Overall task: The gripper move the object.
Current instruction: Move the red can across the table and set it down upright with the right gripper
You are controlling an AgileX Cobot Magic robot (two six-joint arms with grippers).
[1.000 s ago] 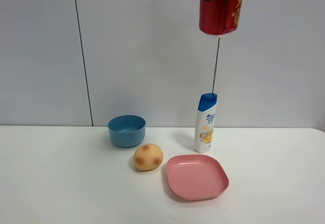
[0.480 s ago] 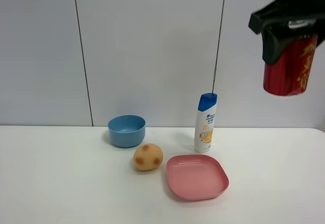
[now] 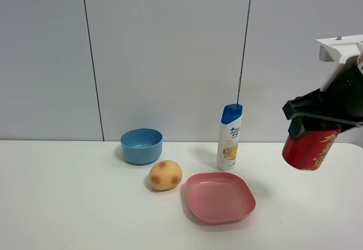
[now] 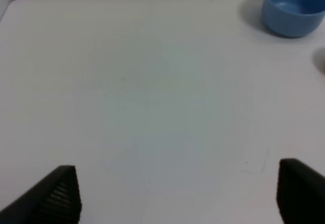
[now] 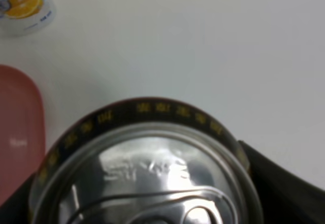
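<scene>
One red can (image 3: pixel 306 151), gold lettering

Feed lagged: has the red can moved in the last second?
Yes. The red can dropped rightward, from above the shampoo bottle to its right.

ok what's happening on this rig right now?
The right gripper holds a red can in the air, beyond the right edge of the pink plate. The left gripper is open over bare table, holding nothing. The bowl, bottle and spotted ball sit on the table.
</scene>
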